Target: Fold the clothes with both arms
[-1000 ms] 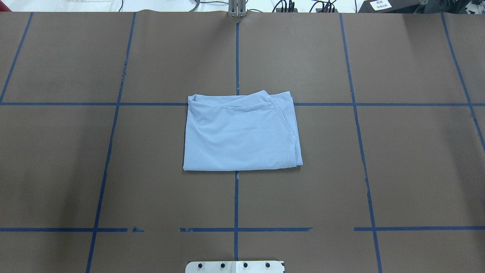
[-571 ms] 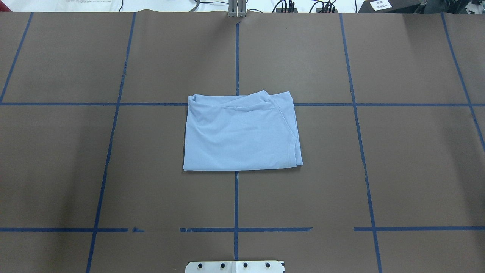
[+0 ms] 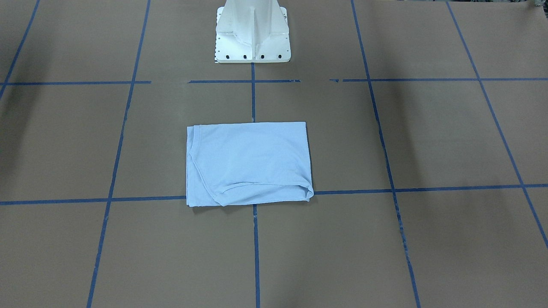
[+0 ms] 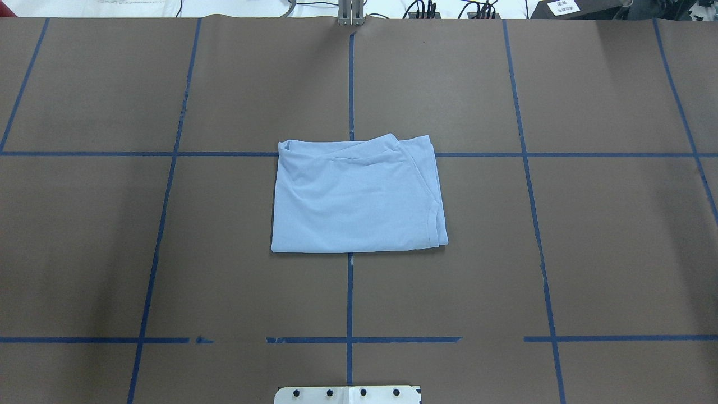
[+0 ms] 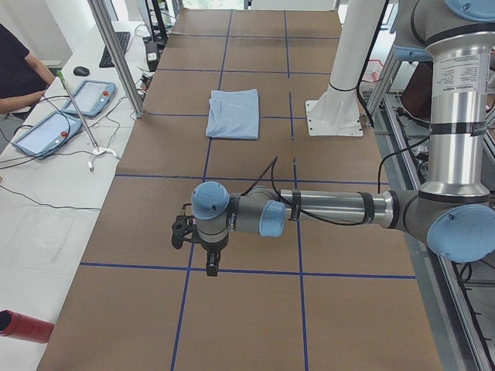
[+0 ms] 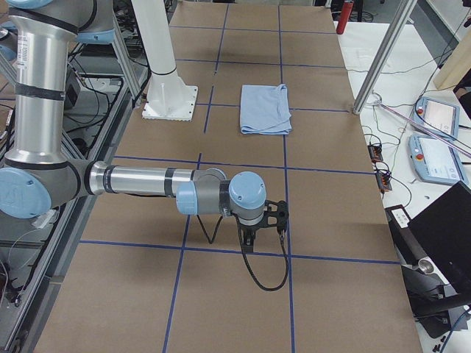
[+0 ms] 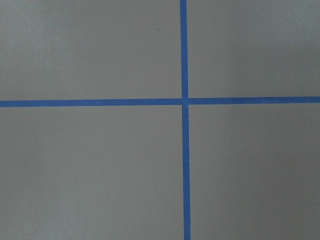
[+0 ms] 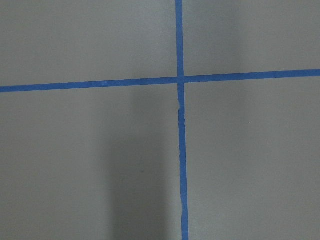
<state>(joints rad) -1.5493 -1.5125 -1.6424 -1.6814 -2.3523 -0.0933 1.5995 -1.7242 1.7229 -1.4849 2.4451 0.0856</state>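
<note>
The light blue T-shirt (image 4: 359, 196) lies folded into a flat rectangle at the middle of the brown table; its print and collar tag are hidden. It also shows in the front-facing view (image 3: 248, 162) and both side views (image 5: 234, 113) (image 6: 266, 108). My left gripper (image 5: 210, 267) hangs over the table far from the shirt, pointing down; I cannot tell if it is open or shut. My right gripper (image 6: 249, 246) hangs likewise at the other end; I cannot tell its state. Both wrist views show only table and blue tape crosses.
The white pedestal (image 3: 252, 34) stands at the robot's edge of the table, behind the shirt. Blue tape lines (image 4: 350, 292) grid the table. Tablets (image 5: 46, 131) and cables lie on the side bench, with an operator's arm (image 5: 19, 77) near them. A metal post (image 6: 375, 59) stands by the table's edge.
</note>
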